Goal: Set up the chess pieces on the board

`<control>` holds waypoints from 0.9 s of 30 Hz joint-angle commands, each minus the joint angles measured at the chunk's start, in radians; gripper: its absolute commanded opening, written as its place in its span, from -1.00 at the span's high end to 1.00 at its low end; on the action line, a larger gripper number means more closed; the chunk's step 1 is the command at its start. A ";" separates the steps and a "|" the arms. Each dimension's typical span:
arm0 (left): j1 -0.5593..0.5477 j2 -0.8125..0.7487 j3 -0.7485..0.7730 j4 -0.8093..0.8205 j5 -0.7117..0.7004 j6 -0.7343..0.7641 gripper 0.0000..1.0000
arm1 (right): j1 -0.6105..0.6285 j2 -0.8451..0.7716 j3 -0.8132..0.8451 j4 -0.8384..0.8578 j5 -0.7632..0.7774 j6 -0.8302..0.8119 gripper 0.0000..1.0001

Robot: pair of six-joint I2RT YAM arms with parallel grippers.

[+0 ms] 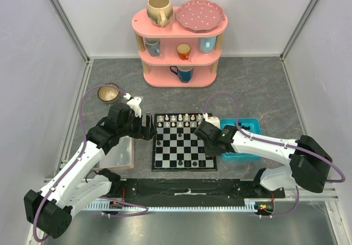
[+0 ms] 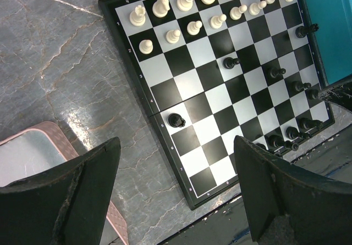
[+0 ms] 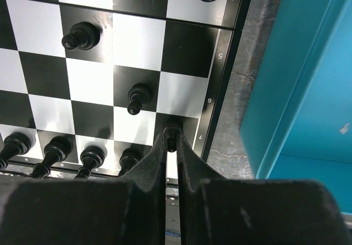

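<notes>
Right wrist: right gripper (image 3: 172,139) clamped on upright black pawn (image 3: 172,128); left gripper (image 2: 176,143) apart

Board (image 1: 182,144): black and white checks within a thin dark border, carrying cream-white pieces (image 2: 163,6) and black pieces (image 2: 176,120). Bench (image 1: 264,91): grey, marbled with pale veins. Blue tray (image 1: 252,126) at right; pink-rimmed grey tray (image 1: 125,156) at left; pink shelf (image 1: 165,79) at upper centre.
</notes>
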 commanded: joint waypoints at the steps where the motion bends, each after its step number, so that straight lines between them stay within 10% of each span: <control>1: -0.005 0.000 0.004 0.030 0.024 0.027 -0.79 | 0.004 0.005 -0.006 0.005 0.027 0.020 0.69; 8: -0.005 0.001 0.004 0.032 0.024 0.027 -0.79 | 0.004 -0.013 0.003 -0.004 0.035 0.024 0.31; 27: -0.005 -0.002 0.002 0.032 0.026 0.028 -0.79 | -0.256 -0.001 0.199 0.016 -0.014 -0.189 0.15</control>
